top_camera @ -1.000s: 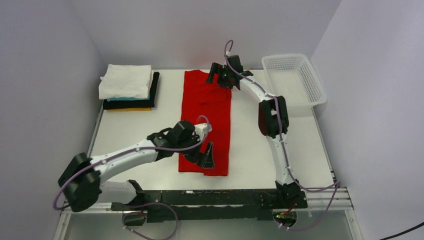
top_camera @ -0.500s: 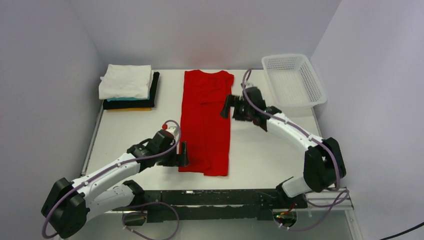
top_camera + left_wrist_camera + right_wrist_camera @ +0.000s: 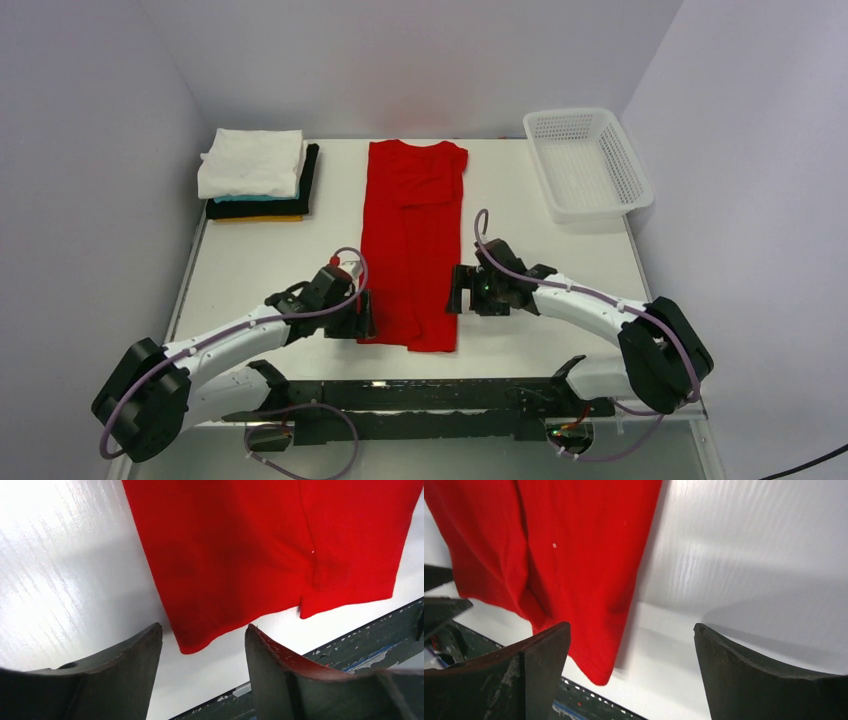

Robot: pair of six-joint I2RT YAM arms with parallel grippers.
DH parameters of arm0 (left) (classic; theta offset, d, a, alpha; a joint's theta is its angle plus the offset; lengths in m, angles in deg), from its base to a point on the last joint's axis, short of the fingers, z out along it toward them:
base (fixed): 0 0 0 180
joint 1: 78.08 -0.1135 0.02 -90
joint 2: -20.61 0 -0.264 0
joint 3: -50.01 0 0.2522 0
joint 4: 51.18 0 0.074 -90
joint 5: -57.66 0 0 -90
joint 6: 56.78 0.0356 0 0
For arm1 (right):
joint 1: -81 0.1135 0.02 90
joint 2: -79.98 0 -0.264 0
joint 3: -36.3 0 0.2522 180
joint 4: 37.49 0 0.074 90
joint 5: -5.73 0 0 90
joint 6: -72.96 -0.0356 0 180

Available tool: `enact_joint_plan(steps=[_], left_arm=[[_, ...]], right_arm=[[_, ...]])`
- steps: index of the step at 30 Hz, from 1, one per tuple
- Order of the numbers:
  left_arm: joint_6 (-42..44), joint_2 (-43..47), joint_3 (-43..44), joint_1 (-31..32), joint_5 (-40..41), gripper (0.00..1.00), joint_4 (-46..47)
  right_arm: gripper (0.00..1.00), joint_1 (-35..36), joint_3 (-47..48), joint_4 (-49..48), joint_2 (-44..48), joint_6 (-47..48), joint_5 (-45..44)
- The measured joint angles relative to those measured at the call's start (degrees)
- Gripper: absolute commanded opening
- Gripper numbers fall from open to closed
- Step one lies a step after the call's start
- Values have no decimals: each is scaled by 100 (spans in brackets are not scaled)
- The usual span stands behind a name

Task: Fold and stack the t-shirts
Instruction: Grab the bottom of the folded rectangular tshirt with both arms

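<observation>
The red t-shirt [image 3: 412, 240] lies flat on the table, folded lengthwise into a long strip running from the far edge to the near edge. My left gripper [image 3: 365, 315] is open just off the strip's near-left corner [image 3: 187, 645]. My right gripper [image 3: 458, 293] is open beside the strip's near-right edge, with its near-right corner [image 3: 599, 675] between the jaws' line of sight. Neither holds cloth. The folded stack at the far left has a white shirt [image 3: 252, 163] on top, with teal, black [image 3: 310, 175] and yellow-orange layers under it.
A white mesh basket [image 3: 585, 163] stands at the far right. The dark rail [image 3: 420, 395] with the arm bases runs along the table's near edge, close behind both grippers. White table [image 3: 550, 250] lies between the red shirt and the basket.
My right arm has swung from the shirt's far collar end down to its near-right edge. My left gripper came off the shirt's near part and now sits at its near-left corner.
</observation>
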Motion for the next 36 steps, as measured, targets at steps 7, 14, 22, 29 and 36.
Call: enact_joint_plan(steps=[7, 14, 22, 29, 36], left_arm=[[-48, -313, -17, -11, -85, 21, 269], [13, -306, -44, -11, -149, 8, 149], [4, -243, -87, -11, -273, 6, 122], [-26, -254, -87, -11, -275, 0, 129], [-203, 63, -92, 0, -44, 0, -273]], right_arm=[[87, 291, -227, 17, 2, -122, 476], [74, 645, -376, 15, 7, -278, 879], [47, 914, -546, -186, -133, -496, 1290], [0, 977, -667, -247, -341, -573, 1370], [0, 977, -866, -323, -140, -595, 1373]])
